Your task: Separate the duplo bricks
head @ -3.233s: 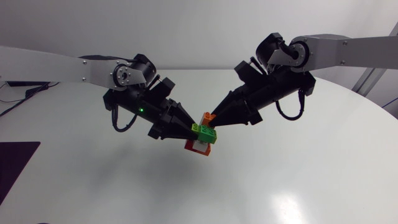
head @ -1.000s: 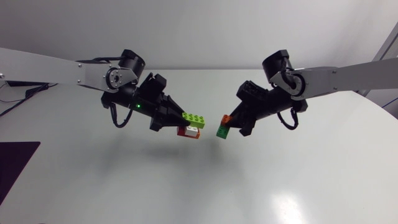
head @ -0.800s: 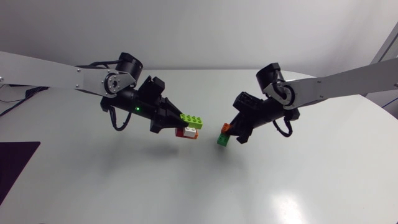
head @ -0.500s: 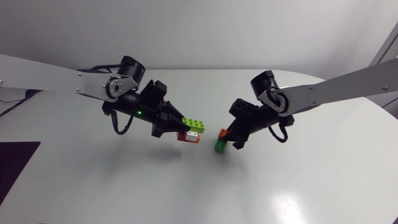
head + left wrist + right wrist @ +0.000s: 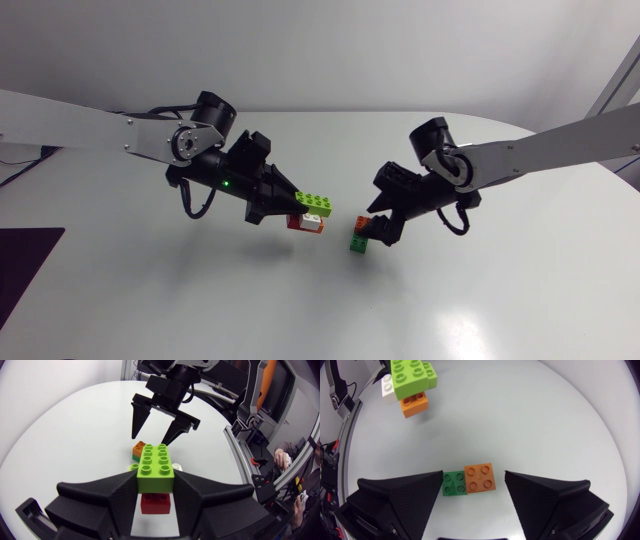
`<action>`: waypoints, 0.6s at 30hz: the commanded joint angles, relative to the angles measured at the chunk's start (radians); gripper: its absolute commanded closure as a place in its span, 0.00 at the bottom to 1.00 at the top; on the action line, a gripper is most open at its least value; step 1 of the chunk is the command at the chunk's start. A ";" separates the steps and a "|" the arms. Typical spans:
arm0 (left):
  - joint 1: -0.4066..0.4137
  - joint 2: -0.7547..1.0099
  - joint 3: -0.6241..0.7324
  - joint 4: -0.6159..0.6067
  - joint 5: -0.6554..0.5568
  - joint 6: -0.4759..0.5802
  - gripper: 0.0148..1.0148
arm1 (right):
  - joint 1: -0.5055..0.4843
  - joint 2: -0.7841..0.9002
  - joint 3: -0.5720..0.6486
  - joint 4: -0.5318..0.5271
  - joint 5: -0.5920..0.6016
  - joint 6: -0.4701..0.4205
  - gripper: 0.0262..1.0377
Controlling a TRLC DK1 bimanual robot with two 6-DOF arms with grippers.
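Several duplo bricks are counted, gathered in two groups, and two arms are seen over the white table (image 5: pixel 500 300). In the first group, one lime green brick (image 5: pixel 155 465) with eight studs is gripped from both sides by the closed left jaws and is held above the table. One red brick (image 5: pixel 155 503) is fixed beneath it, and one white brick (image 5: pixel 387 386) is also beneath it. The left arm (image 5: pixel 110 128) is extended from its side towards the middle of the table. In the second group, one dark green brick (image 5: pixel 454 483) and one orange brick (image 5: pixel 480 478), each showing four studs, are joined, the orange one on top of the green one, and are set down on the table. The right jaws are spread wide open over this pair. The pair is placed between and below the two fingertips and is gripped by neither. In the left wrist view the open fingertips are seen just above the orange brick. The right arm (image 5: pixel 545 148) is extended from the opposite side. The two groups are near each other but apart, with bare table between them.
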State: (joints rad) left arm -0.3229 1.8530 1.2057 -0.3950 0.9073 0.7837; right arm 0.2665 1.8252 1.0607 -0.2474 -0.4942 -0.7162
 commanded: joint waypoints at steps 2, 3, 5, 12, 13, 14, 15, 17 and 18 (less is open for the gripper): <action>0.002 -0.012 -0.023 0.013 -0.001 -0.020 0.77 | -0.021 -0.041 -0.004 -0.007 -0.009 0.017 0.08; 0.004 -0.012 -0.024 0.013 -0.001 -0.018 0.77 | -0.023 -0.041 -0.001 -0.012 -0.009 0.017 0.08; 0.005 -0.011 -0.023 0.015 0.001 -0.018 0.77 | -0.024 -0.046 0.010 -0.029 -0.009 0.018 0.08; 0.022 -0.044 0.008 0.013 0.059 -0.098 0.76 | 0.016 -0.158 0.004 -0.066 -0.066 0.063 0.08; 0.027 -0.051 0.009 0.013 0.062 -0.109 0.76 | 0.013 -0.170 0.015 -0.084 -0.093 0.072 0.08; 0.031 -0.054 0.012 0.012 0.074 -0.120 0.76 | 0.007 -0.176 0.028 -0.112 -0.127 0.072 0.08; 0.038 -0.054 0.022 -0.001 0.114 -0.123 0.76 | -0.001 -0.179 0.048 -0.145 -0.168 0.067 0.08; 0.044 -0.046 0.041 -0.044 0.142 -0.109 0.76 | -0.021 -0.182 0.082 -0.214 -0.242 0.046 0.09; 0.044 -0.041 0.049 -0.067 0.145 -0.097 0.76 | -0.023 -0.185 0.096 -0.256 -0.274 0.020 0.09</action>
State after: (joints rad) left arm -0.2874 1.8263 1.2232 -0.4366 1.0233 0.6899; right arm 0.2577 1.6466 1.1225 -0.4530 -0.7334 -0.6735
